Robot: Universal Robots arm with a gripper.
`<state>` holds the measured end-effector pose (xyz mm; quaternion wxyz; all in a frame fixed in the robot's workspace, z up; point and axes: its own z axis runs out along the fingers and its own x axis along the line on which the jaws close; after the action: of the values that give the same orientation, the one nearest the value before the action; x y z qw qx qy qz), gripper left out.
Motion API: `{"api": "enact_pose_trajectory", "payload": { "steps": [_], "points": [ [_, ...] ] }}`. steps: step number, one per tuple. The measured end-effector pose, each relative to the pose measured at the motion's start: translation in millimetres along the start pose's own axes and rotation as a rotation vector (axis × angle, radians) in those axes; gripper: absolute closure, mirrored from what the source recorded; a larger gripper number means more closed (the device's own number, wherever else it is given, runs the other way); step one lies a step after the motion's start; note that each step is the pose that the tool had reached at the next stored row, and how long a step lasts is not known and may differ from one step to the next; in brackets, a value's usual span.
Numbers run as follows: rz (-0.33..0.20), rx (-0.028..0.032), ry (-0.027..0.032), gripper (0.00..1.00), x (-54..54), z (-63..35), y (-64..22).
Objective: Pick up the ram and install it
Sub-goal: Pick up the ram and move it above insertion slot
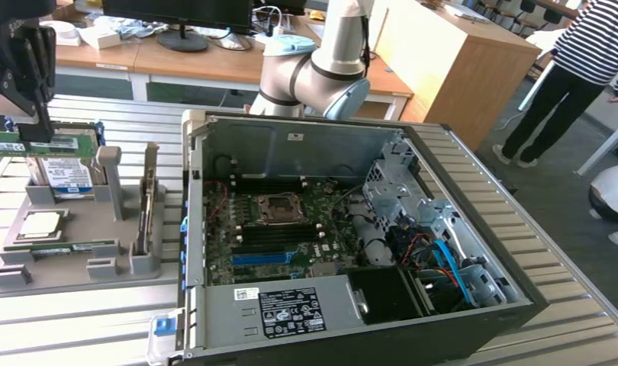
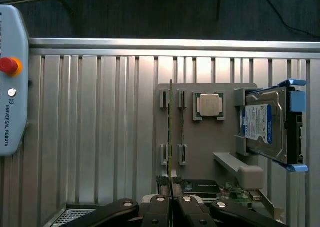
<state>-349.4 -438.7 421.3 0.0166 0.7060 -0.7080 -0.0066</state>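
1. The hand (image 1: pixel 32 128) hangs at the exterior view's left, above the grey holder (image 1: pixel 75 267), and its fingers are clamped on the ram (image 1: pixel 6 144)
2. The ram is a thin green stick, held level and clear of the holder, in front of the blue-labelled hard drive (image 1: pixel 67 174) standing there
3. In the wrist view the ram (image 2: pixel 171 127) shows edge-on, a thin line running out from between the closed fingers of the hand (image 2: pixel 171 187)
4. A silver processor (image 1: pixel 40 223) and a 2nd green stick (image 1: pixel 65 247) lie in the holder
5. The open computer case (image 1: pixel 442 335) sits on the slatted metal desk (image 1: pixel 574 259) just beside the holder, with its mainboard (image 1: pixel 278 229) bare
6. A pendant (image 2: pixel 10 77) with a red button lies on the desk, well apart from the holder
7. A person in a striped top (image 1: pixel 594 38) stands at the exterior view's far right
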Motion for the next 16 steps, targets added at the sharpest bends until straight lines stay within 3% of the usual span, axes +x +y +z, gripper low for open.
{"api": "enact_pose_trajectory", "payload": {
  "steps": [5, 16],
  "points": [
    [0.0, -0.0005, 0.0001, 0.88, 0.0, -0.2, -3.1],
    [0.0, -0.0033, 0.0, 0.88, 0.0, -0.9, -25.5]
  ]
}}
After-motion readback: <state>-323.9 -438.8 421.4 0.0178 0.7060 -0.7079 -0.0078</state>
